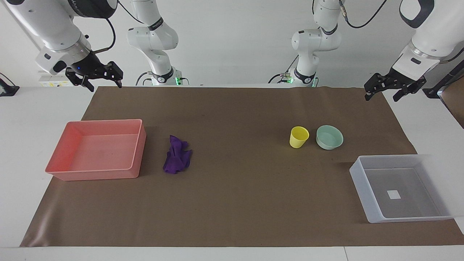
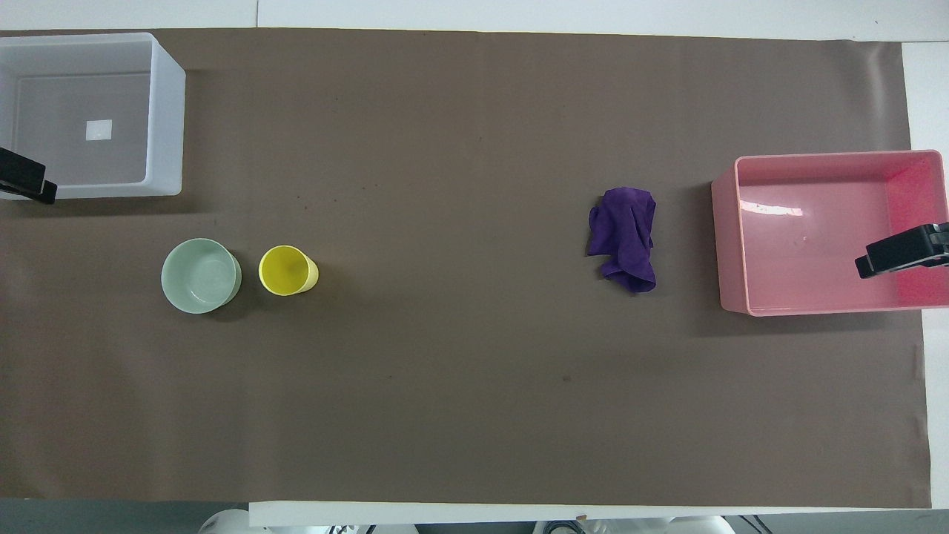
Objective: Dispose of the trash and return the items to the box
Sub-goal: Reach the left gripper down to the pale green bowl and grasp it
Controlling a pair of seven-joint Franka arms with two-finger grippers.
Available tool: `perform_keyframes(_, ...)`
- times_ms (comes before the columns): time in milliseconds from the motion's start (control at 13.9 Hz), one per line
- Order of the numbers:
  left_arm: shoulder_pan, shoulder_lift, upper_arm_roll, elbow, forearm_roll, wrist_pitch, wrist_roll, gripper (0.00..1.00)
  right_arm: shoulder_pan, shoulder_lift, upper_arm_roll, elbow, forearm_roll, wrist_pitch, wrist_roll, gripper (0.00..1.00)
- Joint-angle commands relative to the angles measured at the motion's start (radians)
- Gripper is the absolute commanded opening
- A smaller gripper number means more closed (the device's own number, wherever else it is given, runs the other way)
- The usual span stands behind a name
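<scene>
Box (image 1: 366,195) (empty), purple trash (image 1: 177,155) well apart from both grippers' spread fingers.

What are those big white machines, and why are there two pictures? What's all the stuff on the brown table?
Those are two robot arms. Each ends in a black hand with two fingers: the left gripper and the right gripper. Both fingers stand open and hold nothing; the arms wait, raised, at the table's ends.

One picture looks across the table at the robots. The other looks down from above them, so everything appears turned around.

On the brown mat lie a purple wad beside a pink tray, and a yellow cup beside a green bowl. The grey-white box sits at the left arm's end.
</scene>
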Motion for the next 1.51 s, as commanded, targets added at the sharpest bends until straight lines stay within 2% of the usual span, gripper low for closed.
perform_keyframes(0,-0.009,0.015,0.004,0.03,0.021,-0.023,-0.008,1.0,-0.006,-0.002,0.005,0.0,0.011,-0.002,0.018,1.0)
perform_keyframes(144,-0.009,0.003,0.004,-0.005,0.02,-0.017,-0.018,1.0,-0.006,-0.002,0.005,0.0,0.011,0.0,0.018,1.0)
perform_keyframes(216,-0.011,-0.032,0.004,-0.075,0.02,0.006,-0.035,1.0,-0.006,-0.002,0.005,0.0,0.011,0.0,0.018,1.0)
perform_keyframes(360,-0.021,-0.155,0.004,-0.34,0.02,0.19,-0.124,1.0,-0.006,-0.002,0.006,0.0,0.011,0.0,0.018,1.0)
perform_keyframes(505,-0.008,-0.274,0.002,-0.638,0.02,0.466,-0.19,1.0,-0.006,-0.002,0.005,0.0,0.011,0.0,0.018,1.0)
perform_keyframes(577,-0.004,-0.286,0.003,-0.732,0.02,0.55,-0.198,1.0,-0.006,-0.002,0.006,0.0,0.011,0.0,0.018,1.0)
perform_keyframes(721,0.005,-0.257,0.004,-0.847,0.02,0.657,-0.204,1.0,-0.006,-0.002,0.005,0.0,0.011,0.0,0.018,1.0)
perform_keyframes(937,0.003,-0.179,0.002,-0.91,0.02,0.822,-0.245,0.97,-0.006,-0.024,0.005,0.0,0.011,-0.002,0.009,1.0)
perform_keyframes(1009,0.005,-0.165,0.003,-0.936,0.02,0.868,-0.248,0.78,-0.004,-0.025,0.006,-0.002,0.013,0.006,0.003,1.0)
perform_keyframes(1081,0.005,-0.152,0.004,-0.952,0.02,0.917,-0.256,0.23,0.003,-0.025,0.011,-0.009,0.013,0.03,0.014,1.0)
perform_keyframes(1153,0.009,-0.143,0.004,-0.961,0.018,0.947,-0.249,0.04,0.031,-0.025,0.014,-0.023,0.013,0.078,0.026,1.0)
perform_keyframes(1225,0.009,-0.131,0.004,-0.961,0.02,0.958,-0.249,0.0,0.061,-0.022,0.014,-0.046,0.014,0.113,0.058,1.0)
perform_keyframes(1441,0.009,-0.128,0.004,-0.963,0.02,0.962,-0.242,0.0,0.143,0.02,0.014,-0.08,0.016,0.223,0.171,1.0)
